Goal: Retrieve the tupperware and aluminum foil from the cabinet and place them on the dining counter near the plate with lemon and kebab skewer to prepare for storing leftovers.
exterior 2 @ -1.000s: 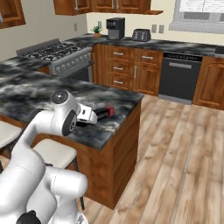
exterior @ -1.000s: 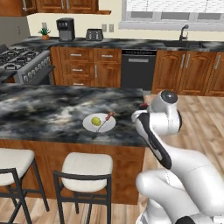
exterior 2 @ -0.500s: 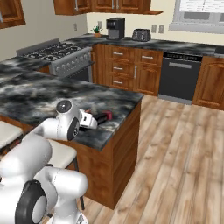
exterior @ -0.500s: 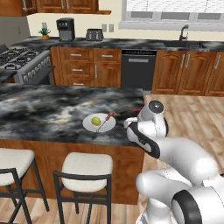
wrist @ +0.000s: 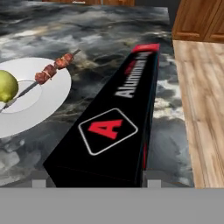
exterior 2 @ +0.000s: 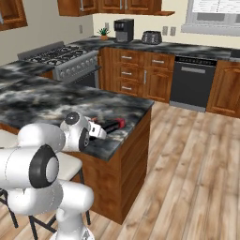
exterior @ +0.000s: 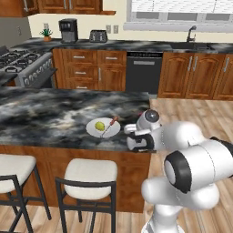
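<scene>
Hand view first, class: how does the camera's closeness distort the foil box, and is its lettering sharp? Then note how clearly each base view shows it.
Hand view: the aluminum foil box balloons wide near the lens and tapers towards its red end; the logo is crisp, the lettering soft. Right base view: its red end shows small on the dining counter. Left base view: the arm hides the box; the plate and lemon read clearly.

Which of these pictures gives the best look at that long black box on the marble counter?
The hand view: the aluminum foil runs up the picture's middle, logo and pale lettering legible, beside the plate. The right base view shows just its red-tipped end past the arm. In the left base view the arm covers it.
</scene>
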You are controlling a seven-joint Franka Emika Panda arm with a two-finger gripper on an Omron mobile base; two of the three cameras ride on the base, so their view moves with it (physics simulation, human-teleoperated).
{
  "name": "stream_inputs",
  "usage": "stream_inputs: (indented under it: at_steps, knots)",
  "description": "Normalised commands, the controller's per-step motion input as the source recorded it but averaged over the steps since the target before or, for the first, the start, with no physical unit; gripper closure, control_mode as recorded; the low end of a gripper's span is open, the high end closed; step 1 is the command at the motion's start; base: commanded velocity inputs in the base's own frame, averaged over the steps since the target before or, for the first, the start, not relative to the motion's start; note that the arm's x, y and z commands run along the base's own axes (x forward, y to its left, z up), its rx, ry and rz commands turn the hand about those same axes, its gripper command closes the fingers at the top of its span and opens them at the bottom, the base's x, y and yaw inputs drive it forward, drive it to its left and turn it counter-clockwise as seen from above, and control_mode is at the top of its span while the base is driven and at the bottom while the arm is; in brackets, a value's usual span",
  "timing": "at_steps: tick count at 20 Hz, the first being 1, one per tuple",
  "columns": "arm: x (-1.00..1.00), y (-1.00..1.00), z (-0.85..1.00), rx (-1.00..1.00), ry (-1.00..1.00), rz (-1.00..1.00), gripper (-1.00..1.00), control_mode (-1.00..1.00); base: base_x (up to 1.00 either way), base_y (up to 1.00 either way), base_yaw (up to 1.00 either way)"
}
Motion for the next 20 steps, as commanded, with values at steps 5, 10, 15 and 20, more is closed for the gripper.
stream_inputs:
  at_steps: [5, 10, 15, 20]
  knots:
    - [0.52, 0.07, -0.40, 0.00, 0.09, 0.00, -1.00, -1.00, 0.00, 0.00, 0.00]
    - [0.29, 0.12, -0.57, 0.00, 0.18, 0.00, -1.00, -1.00, 0.00, 0.00, 0.00]
    - [0.05, 0.05, -0.07, 0.00, 0.05, 0.00, -1.00, -1.00, 0.00, 0.00, 0.00]
    - [-0.32, 0.00, 0.95, 0.00, -0.01, 0.00, -1.00, -1.00, 0.00, 0.00, 0.00]
